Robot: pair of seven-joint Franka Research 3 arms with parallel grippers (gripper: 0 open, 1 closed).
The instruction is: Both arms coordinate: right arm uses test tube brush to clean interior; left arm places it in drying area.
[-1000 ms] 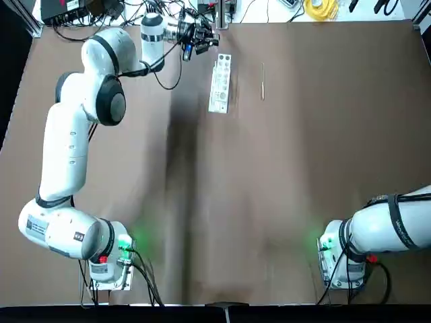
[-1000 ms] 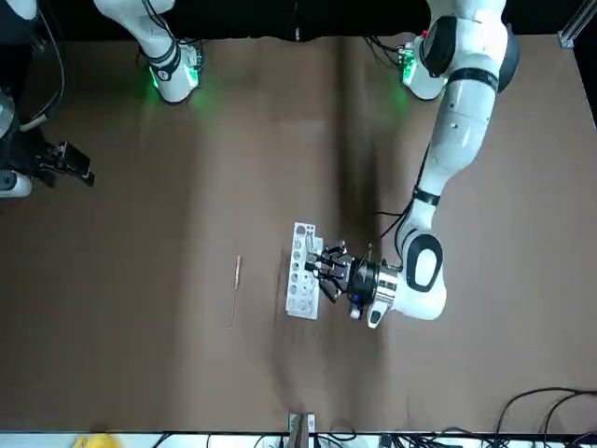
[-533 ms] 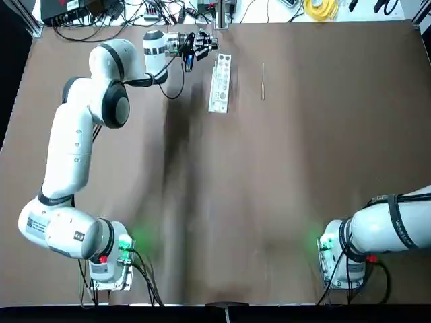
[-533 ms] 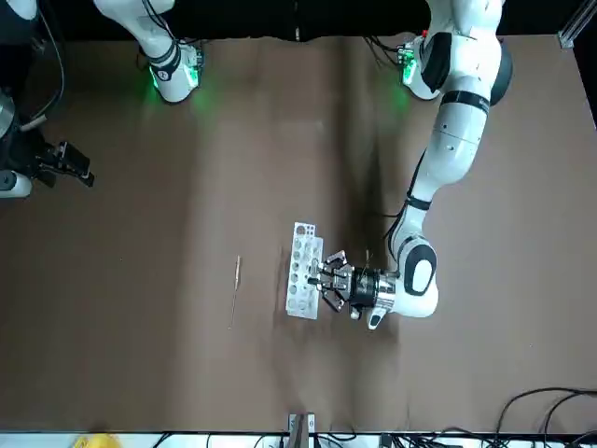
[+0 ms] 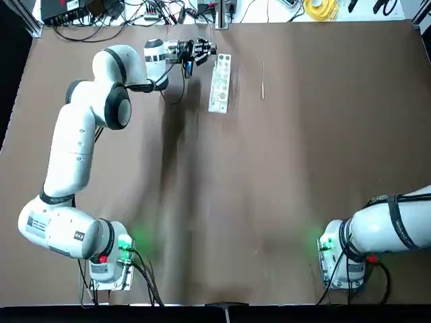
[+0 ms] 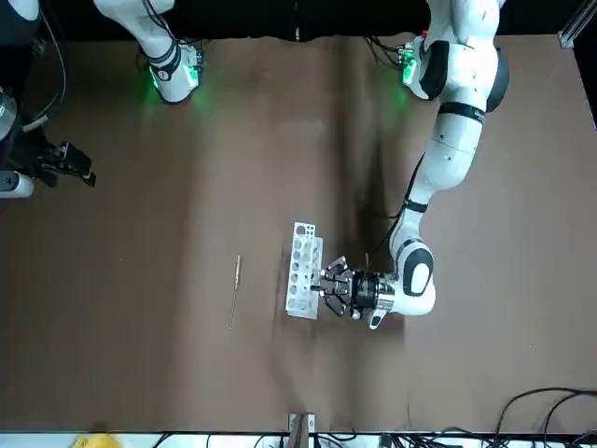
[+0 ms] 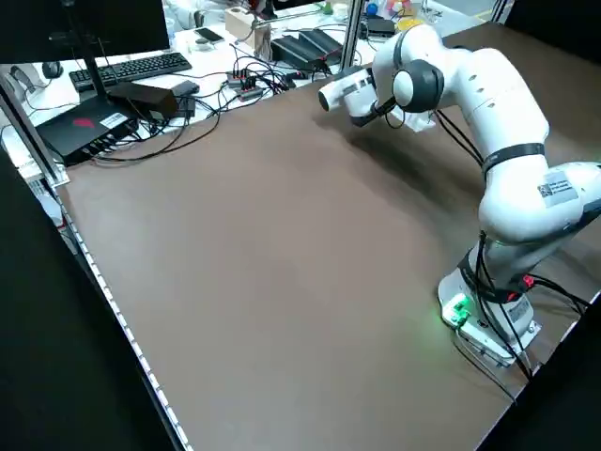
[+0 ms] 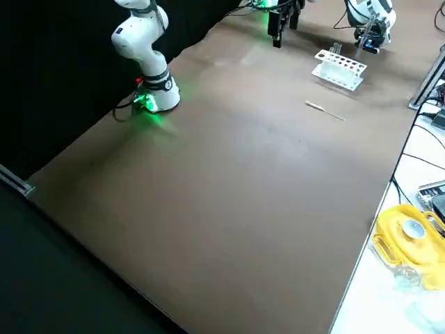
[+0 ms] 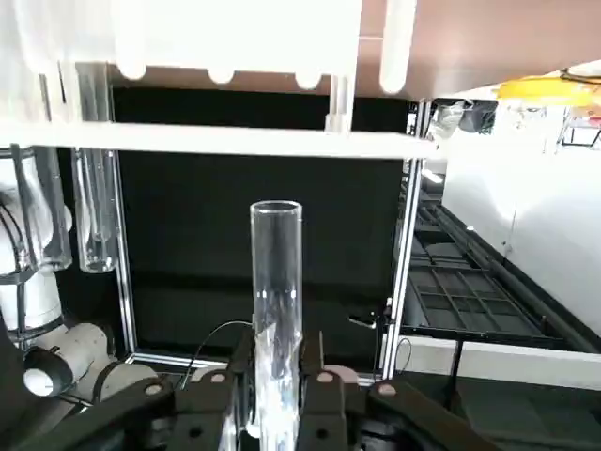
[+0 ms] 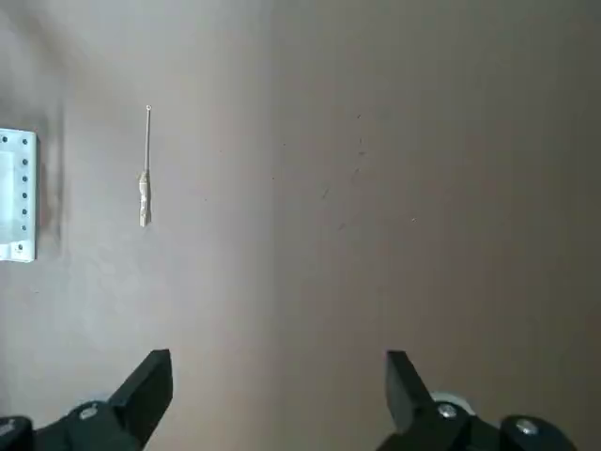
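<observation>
My left gripper (image 5: 207, 48) reaches to the far side of the table, just beside the white rack (image 5: 219, 83). In the left wrist view it (image 9: 275, 376) is shut on a clear glass test tube (image 9: 276, 282), whose open end points at the rack (image 9: 216, 139). The test tube brush (image 5: 262, 81), a thin tan stick, lies flat on the table to the right of the rack, apart from both grippers. My right gripper (image 6: 75, 173) hangs high at the robot's right edge of the table, open and holding nothing (image 10: 277, 362).
More glass tubes (image 9: 94, 169) sit in the rack. Cables and equipment (image 5: 161, 10) line the table's far edge behind it. A yellow object (image 8: 410, 233) lies off the table past the brush.
My left arm's wrist has moved lower beside the rack, still holding the tube. The right arm, the rack and the brush have not moved.
</observation>
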